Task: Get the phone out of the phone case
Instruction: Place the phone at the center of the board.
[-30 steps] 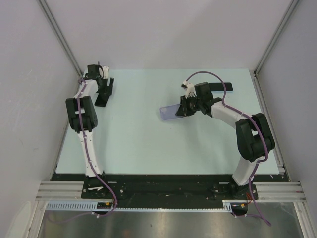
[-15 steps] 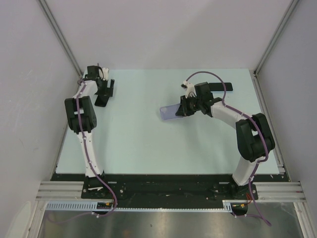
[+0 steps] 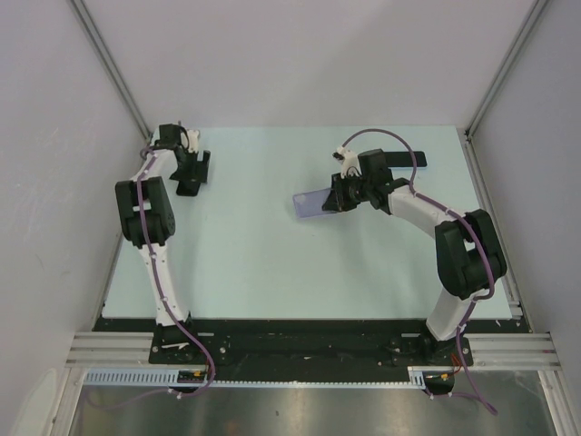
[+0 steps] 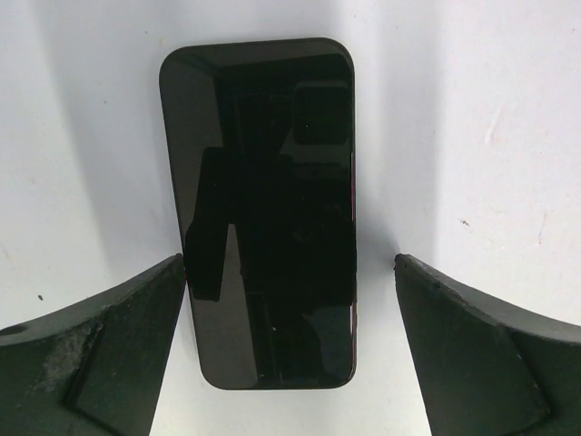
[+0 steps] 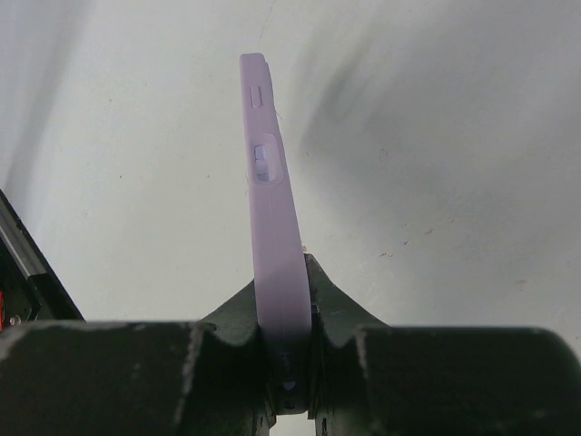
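Observation:
The black phone (image 4: 263, 209) lies flat, screen up, on the pale table at the far left. My left gripper (image 4: 289, 263) hangs right over it, open, with one finger on each side of the phone's near end and a clear gap on the right. From above, that gripper (image 3: 192, 171) covers most of the phone. The lilac phone case (image 5: 272, 209) is empty and stands on edge, with my right gripper (image 5: 295, 300) shut on its near end. In the top view, the case (image 3: 311, 203) sticks out to the left of the right gripper (image 3: 336, 198), near the middle of the table.
A flat black object (image 3: 406, 160) lies at the back right, partly behind the right arm. Grey walls and aluminium rails (image 3: 490, 173) close in the table on both sides. A purple cable (image 3: 381, 136) loops over the right wrist.
My left gripper's jaws have spread wider around the phone and the left wrist has shifted slightly. The right gripper and the case have barely moved.

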Tool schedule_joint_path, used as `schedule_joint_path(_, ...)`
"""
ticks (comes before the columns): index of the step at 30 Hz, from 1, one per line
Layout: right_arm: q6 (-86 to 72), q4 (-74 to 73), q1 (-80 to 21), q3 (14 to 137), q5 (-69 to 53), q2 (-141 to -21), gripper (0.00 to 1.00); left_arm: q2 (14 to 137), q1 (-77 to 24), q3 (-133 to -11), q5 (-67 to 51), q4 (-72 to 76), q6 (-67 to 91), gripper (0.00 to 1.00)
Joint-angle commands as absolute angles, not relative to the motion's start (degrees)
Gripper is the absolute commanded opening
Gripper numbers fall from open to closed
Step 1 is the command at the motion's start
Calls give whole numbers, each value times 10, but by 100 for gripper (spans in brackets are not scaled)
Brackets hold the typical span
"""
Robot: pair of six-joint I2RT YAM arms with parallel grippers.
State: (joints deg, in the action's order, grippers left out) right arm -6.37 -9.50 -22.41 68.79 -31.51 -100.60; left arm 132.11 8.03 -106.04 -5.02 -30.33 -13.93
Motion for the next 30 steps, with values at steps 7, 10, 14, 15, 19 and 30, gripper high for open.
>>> schedule_joint_path(7,-59,-86,-222,706,-329,-976,0,1272,84,-1074,-54,-336,-127,100)
schedule_joint_path(10,-55,-89,-223,706,-338,-977,0,1239,84,-1077,-93,-337,-127,100)
schedule_joint_path(14,-43,-93,-226,706,-352,-976,0,1180,79,-1051,-163,-336,-134,100)
schedule_joint_path(15,-41,-94,-228,706,-356,-977,0,1168,76,-1043,-179,-335,-141,100)
schedule_joint_path(19,-20,-102,-241,705,-380,-979,0,1099,42,-991,-237,-331,-193,100)
schedule_joint_path(30,75,-156,-291,706,-491,-969,0,941,-63,-801,-517,-331,-367,100)
